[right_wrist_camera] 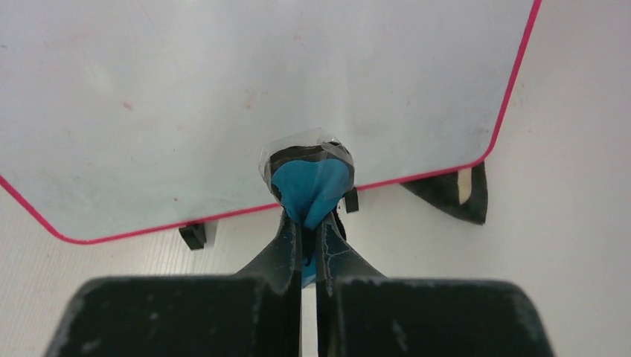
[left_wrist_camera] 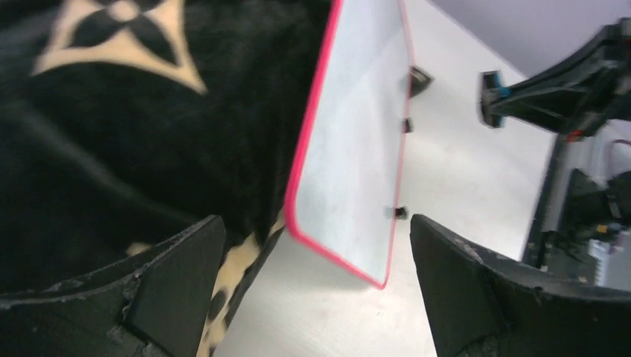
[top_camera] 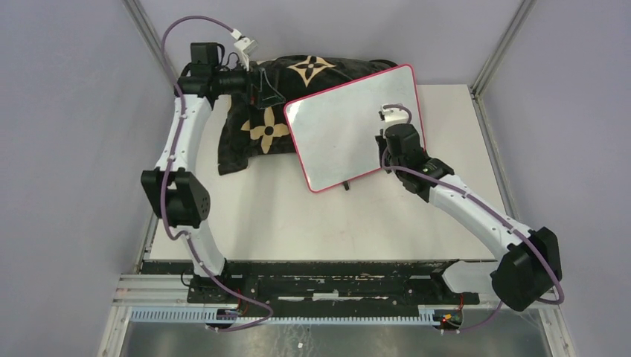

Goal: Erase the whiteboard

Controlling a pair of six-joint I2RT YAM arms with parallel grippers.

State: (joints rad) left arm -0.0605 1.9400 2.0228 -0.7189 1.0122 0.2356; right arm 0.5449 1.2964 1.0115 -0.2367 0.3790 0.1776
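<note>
Right end effector (right_wrist_camera: 309,219) pinches blue pad (right_wrist_camera: 311,186) — wrist-only; left end effector (left_wrist_camera: 314,223) wide, facing whiteboard (top_camera: 342,130).

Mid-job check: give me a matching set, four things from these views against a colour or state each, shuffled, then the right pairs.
Things:
1. left gripper
2. right gripper
3. whiteboard
4. cushion

Colours and states:
A. black with tan flowers
B. jaws shut on a blue pad
C. white surface, pink-red frame
D. jaws open, holding nothing

Pairs: 1-D, 2-B, 3-C, 4-A
</note>
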